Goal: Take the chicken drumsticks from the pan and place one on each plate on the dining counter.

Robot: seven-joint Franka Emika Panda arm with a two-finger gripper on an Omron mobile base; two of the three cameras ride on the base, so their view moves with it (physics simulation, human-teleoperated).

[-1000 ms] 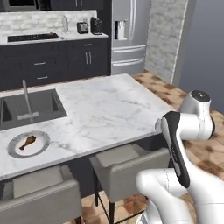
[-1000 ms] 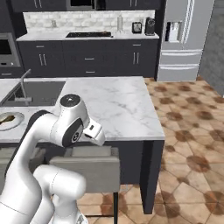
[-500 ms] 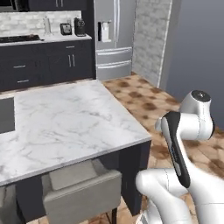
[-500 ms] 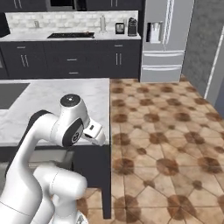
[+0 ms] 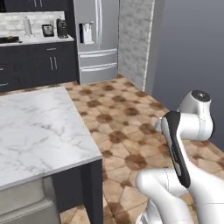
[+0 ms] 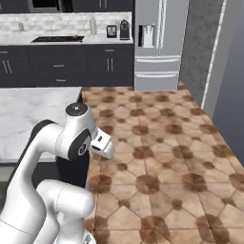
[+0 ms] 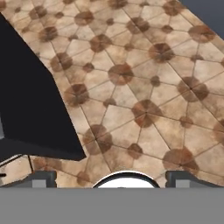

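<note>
The dining counter [image 5: 39, 131] shows its white marble corner at the left of the left base view, and the same top [image 6: 33, 119] lies behind my arm in the right base view. In the hand view its dark base [image 7: 30, 100] fills the left side above brown floor tiles. My gripper [image 7: 111, 179] is open, its fingertips [image 7: 43, 179] far apart with nothing between them, and it hangs low beside the counter's corner. The pan, the chicken drumsticks and the plates are out of view.
A steel fridge [image 6: 157, 45] stands at the back, with a dark-cabinet worktop and black cooktop [image 6: 57, 39] to its left. A grey stool [image 5: 26, 205] sits under the counter's edge. Open tiled floor [image 6: 167, 157] spreads to the right, up to a grey wall [image 5: 188, 52].
The whole picture has shifted: the base has moved right, so the sink and the plate with a drumstick have left the frame. The arm keeps its pose and the gripper stays open.
</note>
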